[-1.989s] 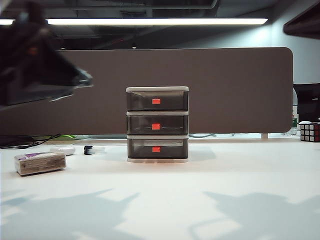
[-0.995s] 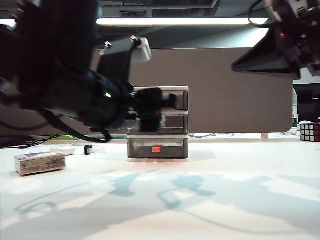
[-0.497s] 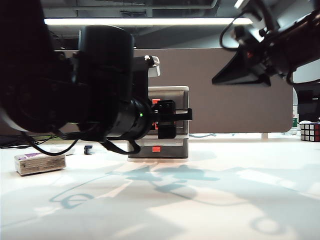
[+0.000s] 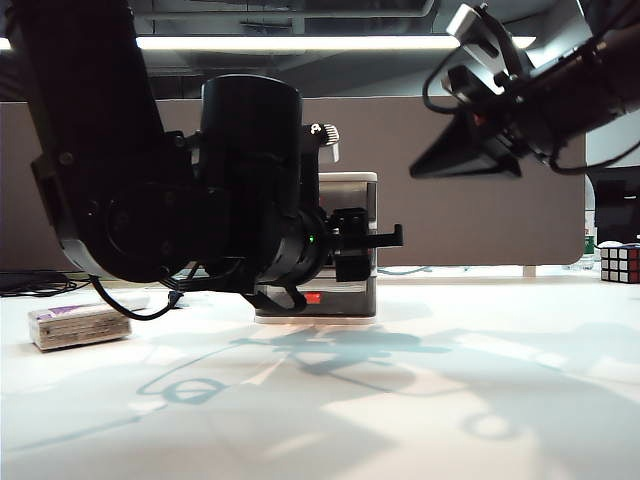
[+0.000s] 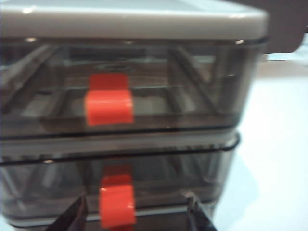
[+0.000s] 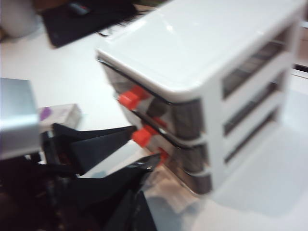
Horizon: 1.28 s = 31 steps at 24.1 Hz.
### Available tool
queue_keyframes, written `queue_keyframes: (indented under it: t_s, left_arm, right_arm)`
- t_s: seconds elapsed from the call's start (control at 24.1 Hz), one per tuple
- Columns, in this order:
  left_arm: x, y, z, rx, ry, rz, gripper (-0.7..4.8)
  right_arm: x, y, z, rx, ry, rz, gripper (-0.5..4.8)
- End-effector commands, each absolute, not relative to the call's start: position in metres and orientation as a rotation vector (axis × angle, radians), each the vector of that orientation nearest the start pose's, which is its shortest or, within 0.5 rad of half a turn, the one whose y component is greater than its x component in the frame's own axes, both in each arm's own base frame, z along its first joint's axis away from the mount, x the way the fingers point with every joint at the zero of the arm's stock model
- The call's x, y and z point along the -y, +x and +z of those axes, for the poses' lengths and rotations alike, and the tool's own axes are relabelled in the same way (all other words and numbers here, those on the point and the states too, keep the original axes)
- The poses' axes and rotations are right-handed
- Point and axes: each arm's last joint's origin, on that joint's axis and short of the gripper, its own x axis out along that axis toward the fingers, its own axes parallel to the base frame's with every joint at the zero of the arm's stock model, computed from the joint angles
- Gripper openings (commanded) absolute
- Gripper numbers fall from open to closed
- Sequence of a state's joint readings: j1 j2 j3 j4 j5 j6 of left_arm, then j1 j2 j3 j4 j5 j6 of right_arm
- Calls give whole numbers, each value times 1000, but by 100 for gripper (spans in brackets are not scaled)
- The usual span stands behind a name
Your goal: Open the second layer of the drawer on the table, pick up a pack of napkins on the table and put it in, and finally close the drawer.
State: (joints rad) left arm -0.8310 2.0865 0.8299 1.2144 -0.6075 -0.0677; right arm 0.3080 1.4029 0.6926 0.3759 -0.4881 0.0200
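The drawer cabinet (image 4: 350, 185) stands mid-table, mostly hidden behind my left arm in the exterior view. My left gripper (image 5: 134, 217) is open right at its front. Its two dark fingertips (image 5: 73, 217) straddle the red-orange handle (image 5: 117, 202) of the second layer, and I cannot tell whether they touch it. The top drawer's handle (image 5: 109, 100) is above it. The right wrist view shows the same fingers (image 6: 98, 139) beside the second handle (image 6: 142, 136). The pack of napkins (image 4: 80, 325) lies on the table (image 4: 450, 400) at the left. My right gripper (image 4: 440, 160) hangs high at the right, its jaws unclear.
A Rubik's cube (image 4: 620, 263) sits at the table's far right edge. A brown partition (image 4: 480, 200) runs behind the cabinet. Small dark and white items (image 4: 178, 298) lie behind the napkin pack. Cables trail at the far left.
My left arm has swung in from the left and brought its open gripper up to the cabinet front. The right arm has come down and leftward at the upper right.
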Motion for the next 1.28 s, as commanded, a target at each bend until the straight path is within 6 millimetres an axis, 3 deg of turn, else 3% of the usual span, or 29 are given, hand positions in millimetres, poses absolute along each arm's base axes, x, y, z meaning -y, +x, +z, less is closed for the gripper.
queue_keyframes:
  t_s: [0.04, 0.87, 1.2, 1.28]
  left_arm:
    - [265, 266, 117, -26, -70, -195, 255]
    - [258, 283, 117, -16, -78, -159, 254]
    - [258, 283, 117, -18, -77, -184, 233]
    - [258, 283, 117, -18, -77, -184, 199]
  right_arm:
    - [-105, 274, 225, -323, 45, 829, -5]
    - [-121, 274, 218, -329, -11, 865, -4]
    - [-121, 274, 218, -331, -11, 868, -5]
    - [-121, 274, 218, -331, -11, 868, -4]
